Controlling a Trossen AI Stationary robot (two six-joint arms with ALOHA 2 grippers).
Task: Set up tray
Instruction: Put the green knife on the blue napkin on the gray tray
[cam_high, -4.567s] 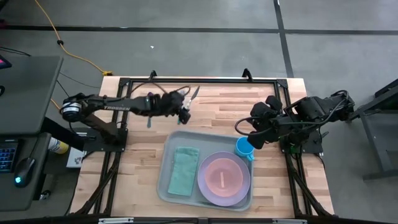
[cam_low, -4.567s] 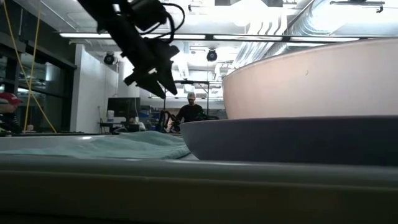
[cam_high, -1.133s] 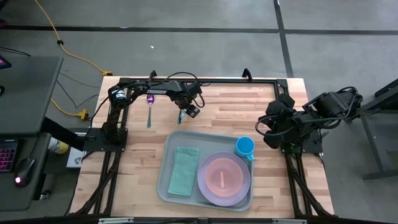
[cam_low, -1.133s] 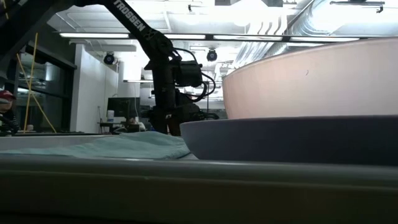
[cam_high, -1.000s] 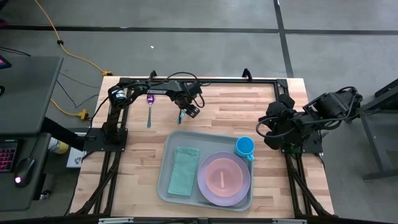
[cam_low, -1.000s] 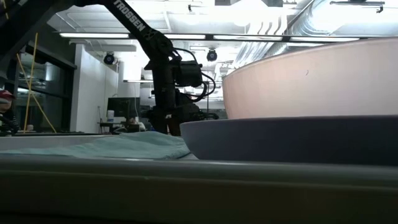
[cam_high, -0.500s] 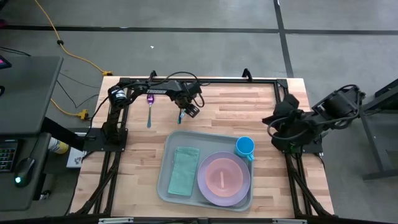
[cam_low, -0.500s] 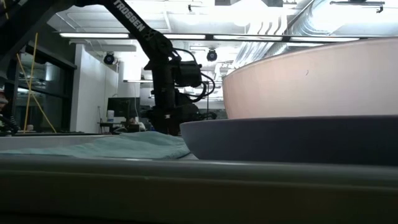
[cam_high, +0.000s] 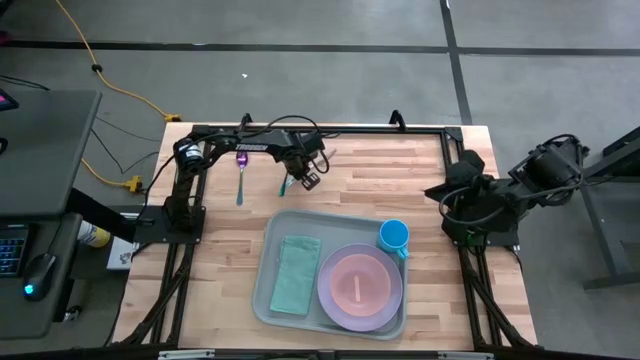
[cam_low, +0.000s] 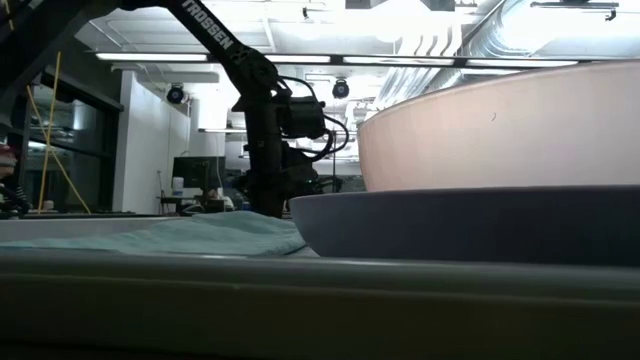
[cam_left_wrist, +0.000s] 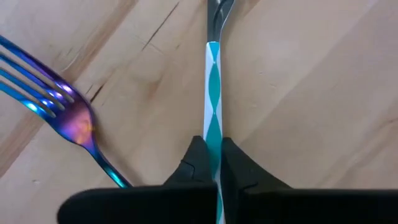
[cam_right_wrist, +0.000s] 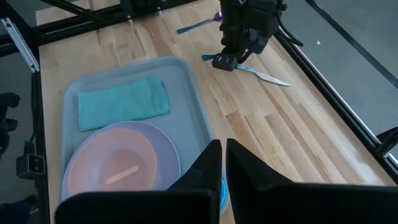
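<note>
A knife (cam_high: 322, 157) with a teal-and-white patterned handle (cam_left_wrist: 212, 87) lies on the wooden table beyond the tray's far left corner. My left gripper (cam_high: 302, 174) stands over it, pointing down, shut on it. An iridescent fork (cam_left_wrist: 73, 116) lies on the table just beside it. The pale grey-green tray (cam_high: 268, 248) holds a folded teal napkin (cam_high: 296, 272), a pink bowl (cam_high: 357, 283) stacked on a purple plate (cam_high: 392, 312), and a blue cup (cam_high: 393, 236). My right gripper (cam_right_wrist: 224, 155) is shut on nothing, raised near the table's right edge. My left gripper pinches the knife's patterned handle (cam_left_wrist: 212, 134) between its two fingers (cam_left_wrist: 198, 158), one on each long side. The fingers come from above, pointing down. The handle runs on past them both ways, and the knife lies flat on the table.
A black metal frame (cam_high: 320, 128) runs along the table's far and side edges. Bare wood lies between the tray and the far edge on the right (cam_high: 400, 175). A person shows far off in the room in the low view.
My left gripper has come down and shut on the knife's handle; the handle's teal end has swung slightly toward the table's left edge. My right gripper has drawn back toward the table's right edge, away from the blue cup, still shut.
</note>
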